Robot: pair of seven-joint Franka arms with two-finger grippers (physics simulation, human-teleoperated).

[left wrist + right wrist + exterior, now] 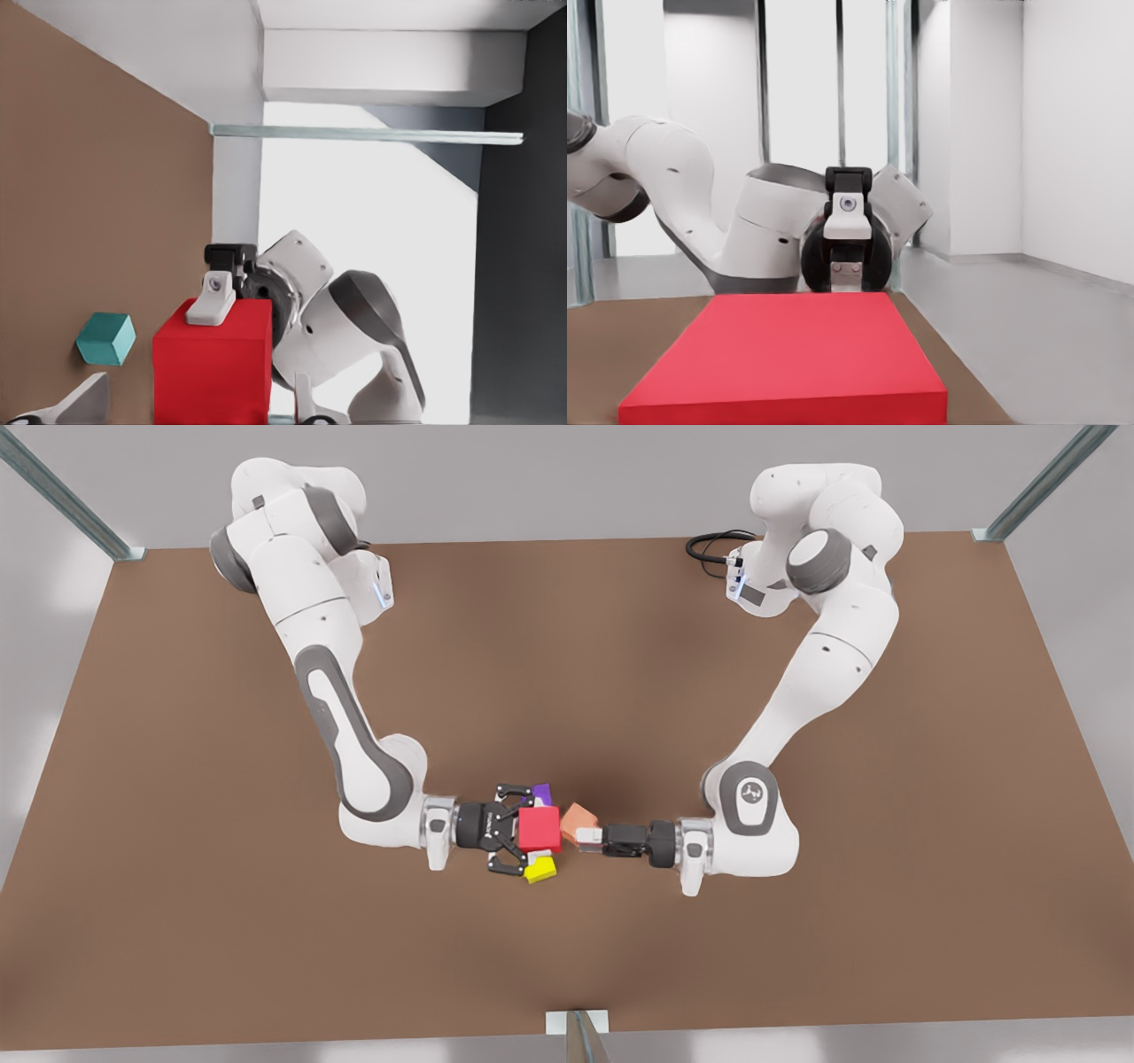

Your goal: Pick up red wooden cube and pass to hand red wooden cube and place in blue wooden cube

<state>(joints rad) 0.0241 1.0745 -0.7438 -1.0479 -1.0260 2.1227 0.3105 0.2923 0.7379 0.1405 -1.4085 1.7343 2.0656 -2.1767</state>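
The red wooden cube (539,828) (213,372) (788,354) hangs above the table's middle. My right gripper (537,830), on the arm at the front view's left, is shut on it, with one white pad (213,299) pressed on its side. My left gripper (582,835) (849,241), on the arm at the front view's right, faces the cube's free side a short gap away. It is open, its fingers (89,398) one above the other. The blue wooden cube (104,338), teal, rests on the table below.
A purple cube (542,792), a yellow cube (539,870) and a salmon-orange cube (578,817) lie on the brown table (266,912) right under the two grippers. A black cable (709,545) loops by the far arm base. A metal post (578,1032) stands at the near edge.
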